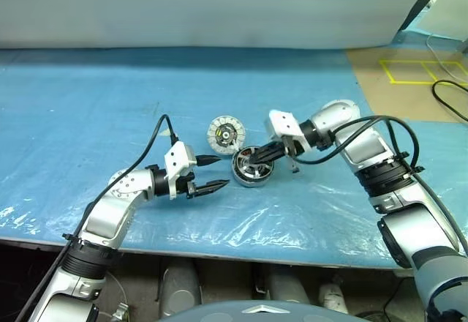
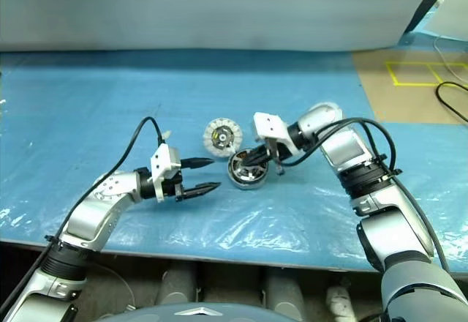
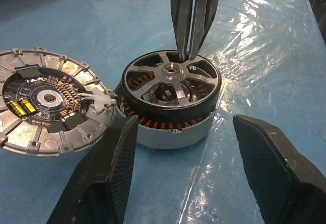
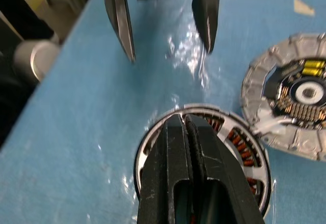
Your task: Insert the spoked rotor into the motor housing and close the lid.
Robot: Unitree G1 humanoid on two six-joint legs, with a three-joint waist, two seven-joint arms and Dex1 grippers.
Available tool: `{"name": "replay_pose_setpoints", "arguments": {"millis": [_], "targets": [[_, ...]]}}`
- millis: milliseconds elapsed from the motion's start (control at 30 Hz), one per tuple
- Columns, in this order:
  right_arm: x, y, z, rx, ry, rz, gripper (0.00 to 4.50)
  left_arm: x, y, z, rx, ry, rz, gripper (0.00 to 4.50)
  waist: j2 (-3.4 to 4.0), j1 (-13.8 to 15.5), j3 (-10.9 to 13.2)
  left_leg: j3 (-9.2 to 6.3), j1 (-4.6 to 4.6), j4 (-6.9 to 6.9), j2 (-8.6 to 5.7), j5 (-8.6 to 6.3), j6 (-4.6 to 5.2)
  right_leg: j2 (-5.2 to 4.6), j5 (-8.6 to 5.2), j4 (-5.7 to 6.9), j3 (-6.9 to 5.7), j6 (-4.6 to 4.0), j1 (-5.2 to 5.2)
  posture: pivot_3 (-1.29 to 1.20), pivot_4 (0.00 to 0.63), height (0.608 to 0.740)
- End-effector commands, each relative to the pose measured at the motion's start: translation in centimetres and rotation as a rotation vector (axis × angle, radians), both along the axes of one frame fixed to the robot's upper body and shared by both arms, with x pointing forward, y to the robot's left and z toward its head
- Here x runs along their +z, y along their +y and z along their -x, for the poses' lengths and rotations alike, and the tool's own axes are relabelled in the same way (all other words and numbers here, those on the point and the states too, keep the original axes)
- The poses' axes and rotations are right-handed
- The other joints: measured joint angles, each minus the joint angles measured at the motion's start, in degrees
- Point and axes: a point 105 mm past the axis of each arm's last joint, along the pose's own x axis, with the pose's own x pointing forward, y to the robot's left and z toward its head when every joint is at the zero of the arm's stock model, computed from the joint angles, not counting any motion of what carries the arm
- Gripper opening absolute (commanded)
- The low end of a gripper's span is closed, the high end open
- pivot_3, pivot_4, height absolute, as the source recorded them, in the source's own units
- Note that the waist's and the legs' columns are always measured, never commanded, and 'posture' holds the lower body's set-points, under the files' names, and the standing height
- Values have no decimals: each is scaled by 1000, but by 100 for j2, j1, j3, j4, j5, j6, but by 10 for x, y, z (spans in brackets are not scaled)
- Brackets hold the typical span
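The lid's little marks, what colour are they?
Yellow-green, on the lid, clearest in the left wrist view.

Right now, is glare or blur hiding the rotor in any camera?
Left wrist view: spoked rotor sharp; glare only on the plastic sheet. Right wrist view: the right gripper is blurred and covers much of the rotor. Head views: glare on the sheet's near edge, away from the parts.

Silver-grey jointed arms with black ribbed bands, white wrist blocks, looping black cables, and tapered black fingers on the left gripper [image 1: 212, 173] and right gripper [image 1: 255, 159].
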Motion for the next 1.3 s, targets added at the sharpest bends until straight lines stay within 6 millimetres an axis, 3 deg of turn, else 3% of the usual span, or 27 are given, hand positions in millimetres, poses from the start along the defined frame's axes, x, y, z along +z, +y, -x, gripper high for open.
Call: {"name": "replay_pose_setpoints", "arguments": {"millis": [33, 267, 667, 900, 1300], "targets": [[28, 1, 10, 98, -68, -6, 432, 9, -2, 0, -18, -33, 12, 3143, 0, 9, 0, 0, 0, -1, 1, 0, 0, 1, 0, 0, -1, 0, 0, 0, 150, 740], [10, -10, -3, 128, -123, 142, 2515, 7, -4, 0, -25, -37, 4, 3143, -2, 11, -1, 1, -2, 3, -5, 0, -2, -4, 0, 0, 1, 0, 1, 0, 150, 740], [5, -11, -20, 129, -112, 224, 2515, 6, -8, 1, -14, -41, 13, 3143, -2, 5, -1, 1, -5, 2, -2, 0, 1, -2, 0, -1, 0, 0, 0, 0, 150, 740], [-10, -22, -21, 156, -108, 316, 2515, 5, -10, 1, -10, -42, 17, 3143, -2, 8, -1, 1, -6, 3, -1, 0, 2, -2, 0, -1, -1, 0, 0, 0, 150, 740], [-24, -24, -21, 167, -90, 346, 2515, 3, -11, 2, -9, -44, 11, 3143, -2, 5, -1, 1, -5, 5, -1, 0, 3, -2, 0, 1, -1, -1, -1, 0, 150, 740]]}}
